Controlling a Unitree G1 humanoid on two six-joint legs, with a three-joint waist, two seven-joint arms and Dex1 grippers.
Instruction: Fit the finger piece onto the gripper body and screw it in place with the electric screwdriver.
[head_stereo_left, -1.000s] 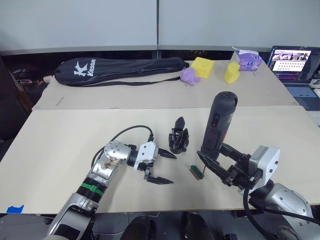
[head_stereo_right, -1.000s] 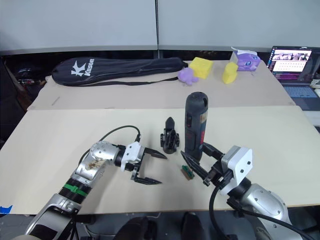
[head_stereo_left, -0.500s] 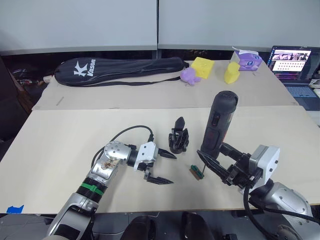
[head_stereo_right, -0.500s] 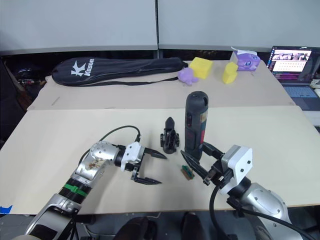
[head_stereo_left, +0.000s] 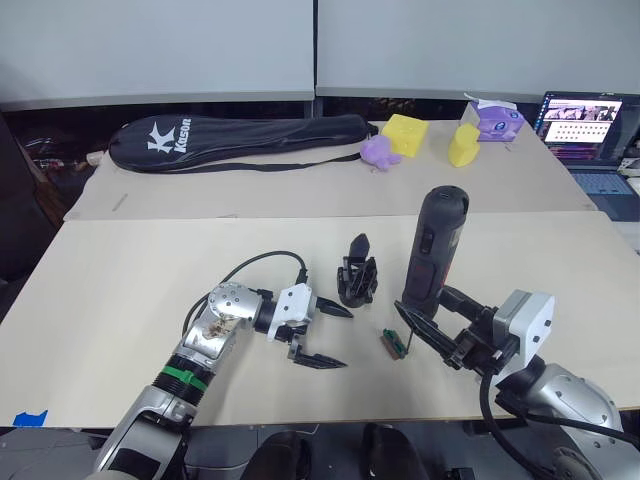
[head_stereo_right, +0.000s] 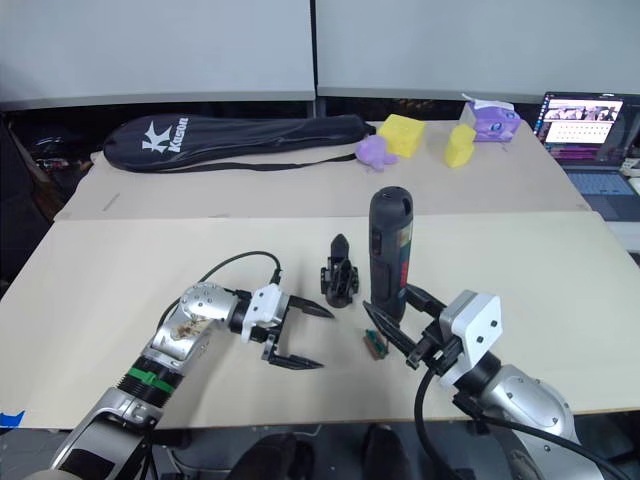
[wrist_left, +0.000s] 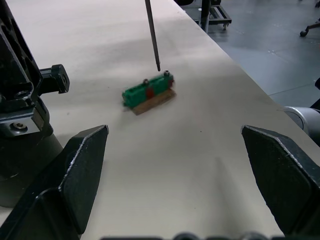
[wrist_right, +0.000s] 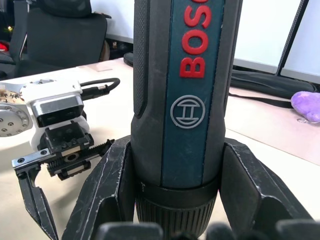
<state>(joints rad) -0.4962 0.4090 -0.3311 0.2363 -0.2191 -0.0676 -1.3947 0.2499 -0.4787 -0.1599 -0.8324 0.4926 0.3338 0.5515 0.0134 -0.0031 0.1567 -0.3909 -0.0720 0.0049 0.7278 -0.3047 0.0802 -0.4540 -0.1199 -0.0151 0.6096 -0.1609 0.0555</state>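
1. Two grippers work the near table. The right gripper (head_stereo_left: 428, 318) clamps the electric screwdriver (head_stereo_left: 432, 245) upright, its thin bit (wrist_left: 152, 34) pointing down at the small green-and-brown piece (head_stereo_left: 391, 342).
2. The left gripper (head_stereo_left: 322, 335) hovers just above the tabletop with its fingers spread wide and nothing between them, at 9 o'clock from the green-and-brown piece.
3. The gripper body (head_stereo_left: 357, 275) stands at 12 o'clock from the left gripper, just beside the screwdriver at its 9 o'clock, one pointed finger up.
4. Open tabletop (head_stereo_left: 130, 290) lies at 9 o'clock of the left arm; the near edge runs close below both grippers.
5. Writing: "BOS…" in red on the screwdriver; "Kason" in white on the black racket bag (head_stereo_left: 240, 140) on the far table.
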